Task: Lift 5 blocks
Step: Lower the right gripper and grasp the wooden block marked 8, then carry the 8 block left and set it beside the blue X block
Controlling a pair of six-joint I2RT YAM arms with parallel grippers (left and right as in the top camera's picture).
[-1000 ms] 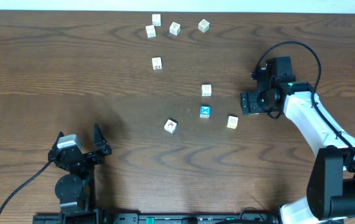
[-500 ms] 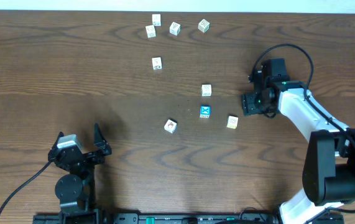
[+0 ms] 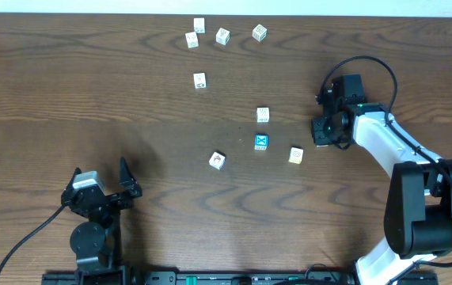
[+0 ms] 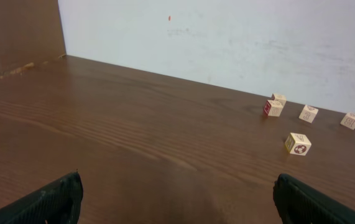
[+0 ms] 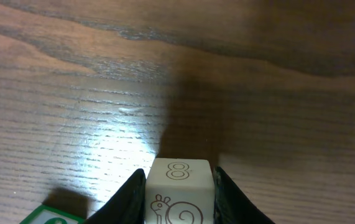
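The right arm (image 3: 384, 142) wears a smooth white shell over its long link, with black joint housings at both ends and a bulky black base column (image 3: 423, 226). A small green light (image 3: 362, 104) glows on the black wrist block, and a thin black cable (image 3: 366, 56) loops above it in one wide arc. The right gripper (image 3: 319, 131) is black; its fingers (image 5: 122, 200) look matt and straight-edged up close. The left arm (image 3: 91, 237) is all black, with a round motor housing, a silver-grey cap (image 3: 85, 180) and a black cable (image 3: 29, 237) at its side. The left gripper (image 3: 100, 170) is black too, with matt, finely textured fingertips (image 4: 46, 202).
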